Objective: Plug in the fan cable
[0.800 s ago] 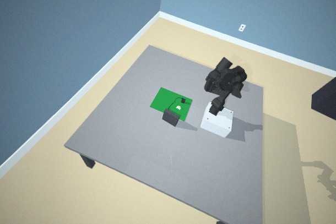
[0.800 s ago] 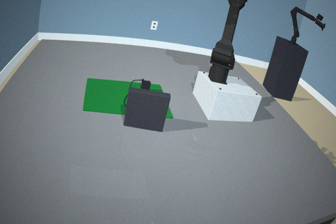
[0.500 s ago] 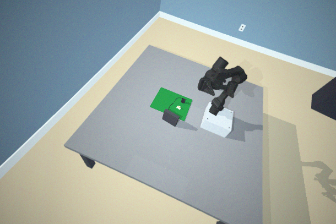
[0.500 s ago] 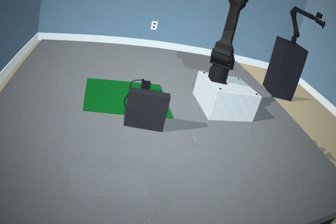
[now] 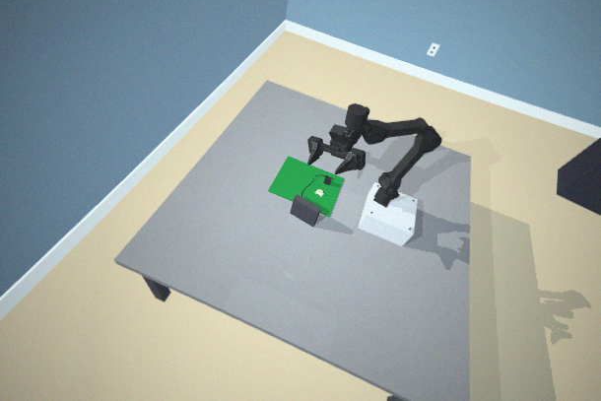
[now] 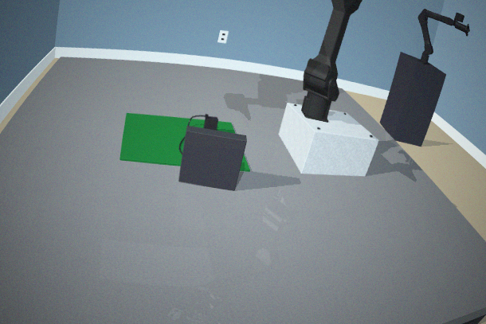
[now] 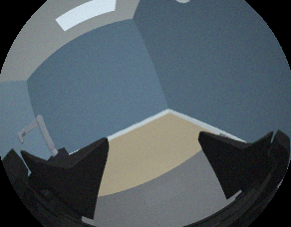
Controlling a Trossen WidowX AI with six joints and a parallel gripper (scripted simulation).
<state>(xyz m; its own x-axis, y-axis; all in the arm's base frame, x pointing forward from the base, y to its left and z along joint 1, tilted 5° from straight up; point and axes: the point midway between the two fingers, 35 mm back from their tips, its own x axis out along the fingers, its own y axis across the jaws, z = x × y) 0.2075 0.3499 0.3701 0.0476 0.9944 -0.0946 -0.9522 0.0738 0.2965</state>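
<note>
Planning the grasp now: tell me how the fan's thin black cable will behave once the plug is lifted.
The cable lies in a loose curve on the green board, so it is probably floppy and will trail rather than hold shape. It runs back to the dark fan, so it may tug once taut. The plug looks small, likely light. The gripper is open above, holding nothing.

a bare test room: blue walls (image 5: 123,24), tan floor (image 5: 74,344), white baseboard (image 5: 443,79), wall outlet (image 5: 433,49), one grey counter (image 5: 246,270).
</note>
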